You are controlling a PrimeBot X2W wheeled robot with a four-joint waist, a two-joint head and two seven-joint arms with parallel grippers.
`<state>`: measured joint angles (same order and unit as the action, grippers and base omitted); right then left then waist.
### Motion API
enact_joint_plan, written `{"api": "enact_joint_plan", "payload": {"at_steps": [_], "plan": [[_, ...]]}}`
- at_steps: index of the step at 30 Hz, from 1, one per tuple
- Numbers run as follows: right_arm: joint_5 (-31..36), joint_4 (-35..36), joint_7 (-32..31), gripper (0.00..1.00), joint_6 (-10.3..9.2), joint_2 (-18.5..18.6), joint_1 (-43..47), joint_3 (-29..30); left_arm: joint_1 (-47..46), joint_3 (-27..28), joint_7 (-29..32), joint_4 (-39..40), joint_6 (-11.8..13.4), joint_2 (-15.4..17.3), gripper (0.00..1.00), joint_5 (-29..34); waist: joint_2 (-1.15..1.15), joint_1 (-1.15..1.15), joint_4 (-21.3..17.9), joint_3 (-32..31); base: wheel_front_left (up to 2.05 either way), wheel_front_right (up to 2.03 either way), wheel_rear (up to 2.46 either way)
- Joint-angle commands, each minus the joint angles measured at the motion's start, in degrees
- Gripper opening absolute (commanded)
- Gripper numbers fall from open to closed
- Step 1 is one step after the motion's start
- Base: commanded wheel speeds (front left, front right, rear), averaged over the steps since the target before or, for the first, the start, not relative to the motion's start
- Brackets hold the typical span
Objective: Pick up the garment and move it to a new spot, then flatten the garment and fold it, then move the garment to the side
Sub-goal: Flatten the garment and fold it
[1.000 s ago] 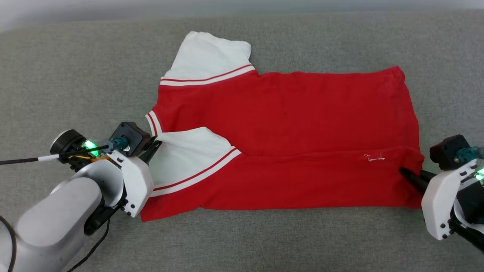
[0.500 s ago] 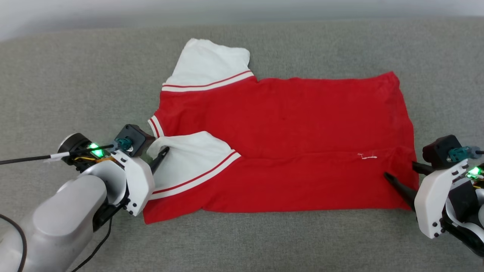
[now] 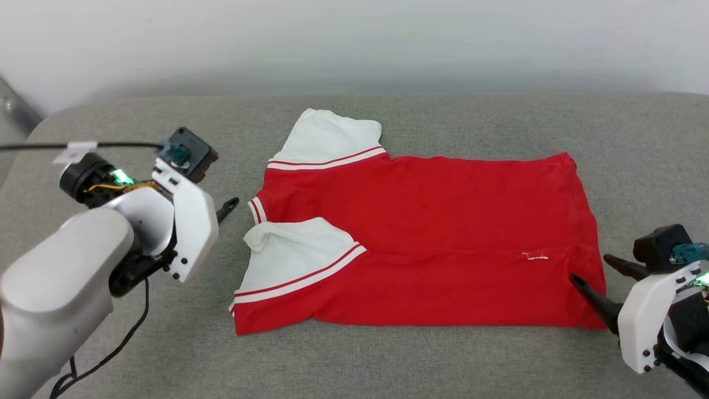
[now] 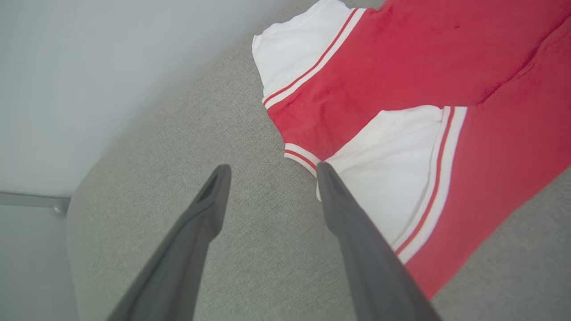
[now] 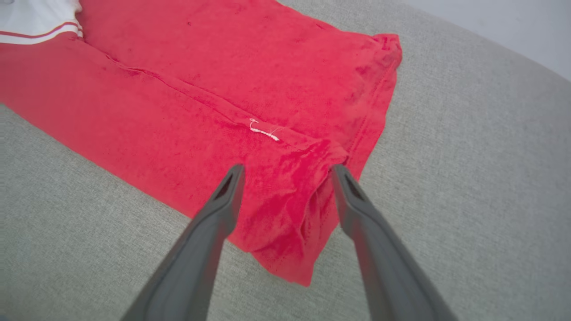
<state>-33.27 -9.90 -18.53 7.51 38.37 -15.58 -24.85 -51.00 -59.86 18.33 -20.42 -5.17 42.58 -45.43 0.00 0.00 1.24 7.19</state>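
The garment (image 3: 432,221), a red shirt with white striped sleeves, lies flat on the grey cushion, its near long edge folded over toward the middle. My left gripper (image 3: 226,207) is open and hovers just left of the collar and the folded near sleeve (image 3: 293,255), holding nothing. In the left wrist view the left gripper (image 4: 272,168) has bare cushion between its fingers and the garment (image 4: 401,67) off its right finger. My right gripper (image 3: 590,269) is open over the near right hem corner. The right wrist view shows the right gripper (image 5: 289,167) spread above that rumpled corner of the garment (image 5: 223,67).
The grey cushion (image 3: 388,360) stretches wide around the shirt, with a pale wall (image 3: 354,39) behind its far edge. A black cable (image 3: 111,146) trails from my left wrist. A metal rail (image 3: 16,108) shows at the far left.
Both grippers have opened and let go of the shirt. The left one has drawn back off the sleeve to the left. The head camera has tilted, shifting the whole picture down.
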Motion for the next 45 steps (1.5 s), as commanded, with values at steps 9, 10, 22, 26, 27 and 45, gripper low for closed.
{"api": "enact_joint_plan", "payload": {"at_steps": [9, 10, 22, 26, 27, 45], "plan": [[0.4, 1.4, -2.1, 1.00, -0.06, -1.5, 0.6, -0.2, -5.6, -5.1, 26.1, 5.2, -1.8, -0.1, 1.00, -9.0, 0.00, 0.00, -0.4, 0.1, 0.00, 0.00, 0.00], [0.3, 1.5, -2.3, 1.00, -0.05, -1.6, 0.4, -0.5, -5.5, -5.9, 28.0, 5.5, -1.8, -0.2, 1.00, -9.5, 0.00, 0.00, -0.7, 0.2, 0.00, 0.00, 0.00], [-0.6, 1.1, -4.3, 1.00, -0.05, -2.5, -3.2, -3.2, -2.9, -11.1, 36.6, 2.4, -2.2, -1.3, 1.00, -11.0, 0.00, 0.00, -4.3, 4.5, 0.00, 0.00, 0.00], [-0.6, 0.7, -4.1, 1.00, -0.05, -2.7, -4.4, -4.1, -1.3, -11.8, 36.6, 0.9, -2.1, -1.6, 1.00, -10.5, 0.00, 0.00, -5.1, 5.4, 0.00, 0.00, 0.00], [-0.9, 0.0, -3.8, 1.00, -0.05, -2.8, -5.1, -4.8, 0.8, -12.6, 36.0, -0.6, -2.2, -2.1, 1.00, -9.9, 0.00, 0.00, -5.6, 6.1, 0.00, 0.00, 0.00], [-5.7, 5.1, -19.4, 1.00, -0.05, 10.2, -16.2, -13.6, 0.3, -13.4, 32.7, 3.6, -2.2, -1.3, 0.00, -11.0, 0.00, 0.00, -3.3, 1.5, 0.00, 0.00, 0.00]]}}
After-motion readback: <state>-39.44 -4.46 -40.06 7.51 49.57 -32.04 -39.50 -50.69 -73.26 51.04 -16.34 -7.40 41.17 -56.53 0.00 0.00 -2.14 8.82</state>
